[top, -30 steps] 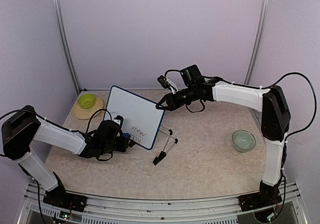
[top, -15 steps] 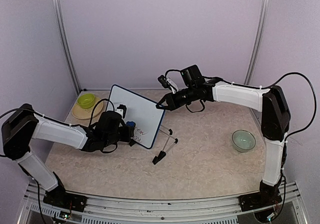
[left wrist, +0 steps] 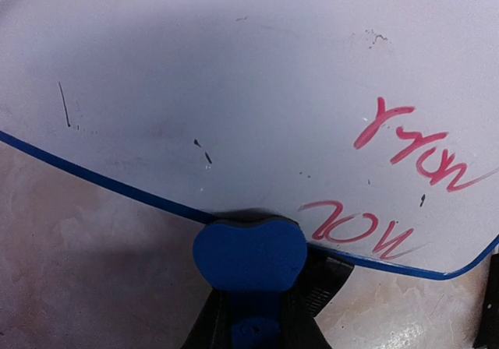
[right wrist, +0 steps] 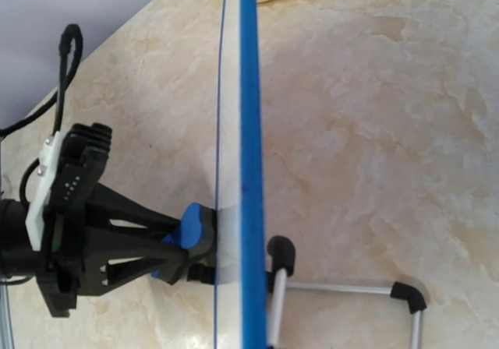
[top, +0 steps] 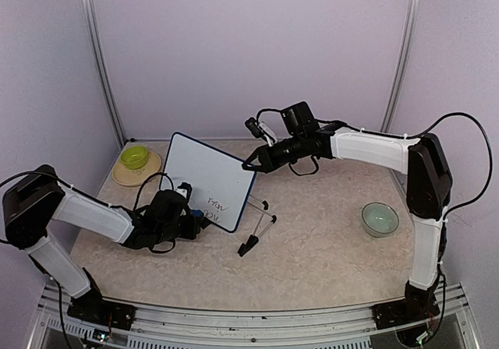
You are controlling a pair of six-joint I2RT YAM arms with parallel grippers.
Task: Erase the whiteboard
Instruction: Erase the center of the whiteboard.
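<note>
- Top: whiteboard stands tilted on tabletop; right claw clamped on its upper corner, left claw at its lower edge.
- Left wrist: left claw clamped on blue eraser, touching whiteboard's bottom edge beside red writing.
- Right wrist: whiteboard edge-on, eraser against it.

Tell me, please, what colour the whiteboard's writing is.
Pinkish-red writing on the whiteboard; left wrist view shows it best.

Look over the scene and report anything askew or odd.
The whiteboard stands askew, tipped on its wire legs with the right hand pinching its upper corner. Some red writing sits near its lower edge; dark specks dot the wiped area.
</note>
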